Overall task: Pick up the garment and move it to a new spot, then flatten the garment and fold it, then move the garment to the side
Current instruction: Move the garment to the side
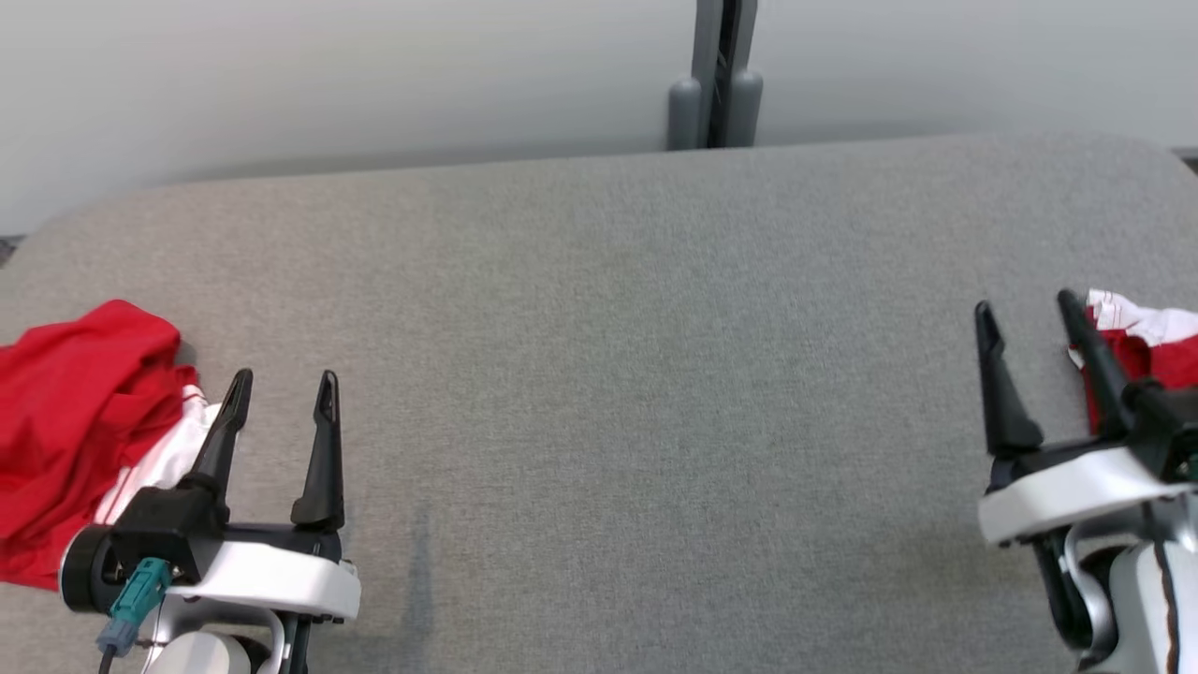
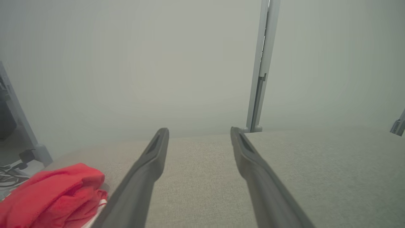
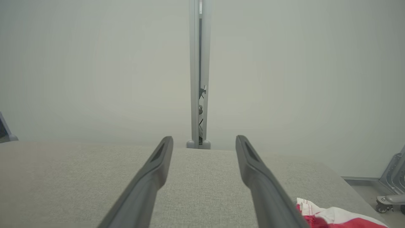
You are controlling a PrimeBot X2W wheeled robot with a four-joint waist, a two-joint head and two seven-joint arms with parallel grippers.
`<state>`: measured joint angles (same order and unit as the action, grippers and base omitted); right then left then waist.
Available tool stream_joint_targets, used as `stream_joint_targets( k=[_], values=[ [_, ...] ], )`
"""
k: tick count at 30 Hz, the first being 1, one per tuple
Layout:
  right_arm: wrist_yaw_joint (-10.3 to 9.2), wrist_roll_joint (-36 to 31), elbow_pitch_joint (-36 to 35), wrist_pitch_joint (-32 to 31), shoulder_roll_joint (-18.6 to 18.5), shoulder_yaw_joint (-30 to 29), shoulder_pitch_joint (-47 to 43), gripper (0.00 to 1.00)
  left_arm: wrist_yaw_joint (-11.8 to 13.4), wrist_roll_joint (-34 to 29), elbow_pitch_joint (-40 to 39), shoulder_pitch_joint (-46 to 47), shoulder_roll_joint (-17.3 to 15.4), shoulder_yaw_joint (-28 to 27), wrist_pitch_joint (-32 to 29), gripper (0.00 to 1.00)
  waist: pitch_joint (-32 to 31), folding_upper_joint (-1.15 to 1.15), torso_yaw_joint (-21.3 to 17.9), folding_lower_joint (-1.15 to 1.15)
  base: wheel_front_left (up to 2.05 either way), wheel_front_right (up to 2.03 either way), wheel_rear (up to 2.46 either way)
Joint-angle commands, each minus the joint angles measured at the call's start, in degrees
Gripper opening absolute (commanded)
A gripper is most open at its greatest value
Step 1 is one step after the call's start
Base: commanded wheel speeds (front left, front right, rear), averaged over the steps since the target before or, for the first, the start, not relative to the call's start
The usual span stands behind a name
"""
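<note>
Head view: a grey fabric-covered table (image 1: 599,393) with rounded far corners spans the frame, with a grey upright post (image 1: 716,75) at the middle of its far edge. The left gripper (image 1: 285,376) sits at the lower left, fingers (image 1: 324,449) pointing away from the robot. Its jaws stand wide apart with nothing between them. A crumpled red garment (image 1: 75,412) lies on the table's left end, just beside the gripper's outer finger; a white, red-striped portion shows at its near edge next to that finger. Finger and cloth do not touch. The right gripper (image 1: 1024,303) sits at the lower right, likewise spread wide and holding nothing. A bunched red-and-white garment (image 1: 1146,342) lies at the table's right edge, partly cut off by the frame, just beside the outer finger.

Left wrist view: both fingers extend over bare table fabric; the red garment lies at lower left, outside the jaws. Cables (image 2: 9,177) lie on the floor beyond the table's left end.

Right wrist view: the fingers extend toward the post; the red-and-white garment lies at lower right, beside the outer finger, outside the jaws.
</note>
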<state>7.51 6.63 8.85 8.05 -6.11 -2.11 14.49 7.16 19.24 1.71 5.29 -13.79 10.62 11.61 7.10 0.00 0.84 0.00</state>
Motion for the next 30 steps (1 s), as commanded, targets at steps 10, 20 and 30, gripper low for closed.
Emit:
stream_joint_targets(
  k=[10,20,30],
  values=[
    [-0.04,0.24,-6.38,-3.61,1.92,0.84,-11.35,1.00,0.99,0.95,0.04,-5.98,-0.78,0.74,-1.27,1.00,-7.69,0.00,1.43,0.00,0.00,0.00,0.00],
    [-0.04,0.28,-12.09,-5.65,2.98,-1.18,-18.33,1.00,1.44,1.39,-1.52,-8.17,-1.31,1.25,-2.81,1.00,-8.88,0.00,0.43,0.00,0.00,0.00,0.00],
    [-0.04,1.05,-13.59,-6.05,3.11,-2.19,-19.44,1.00,2.02,1.43,-2.32,-7.79,-1.29,1.89,-3.85,1.00,-8.69,0.00,0.30,0.00,0.00,0.00,0.00]
  ],
)
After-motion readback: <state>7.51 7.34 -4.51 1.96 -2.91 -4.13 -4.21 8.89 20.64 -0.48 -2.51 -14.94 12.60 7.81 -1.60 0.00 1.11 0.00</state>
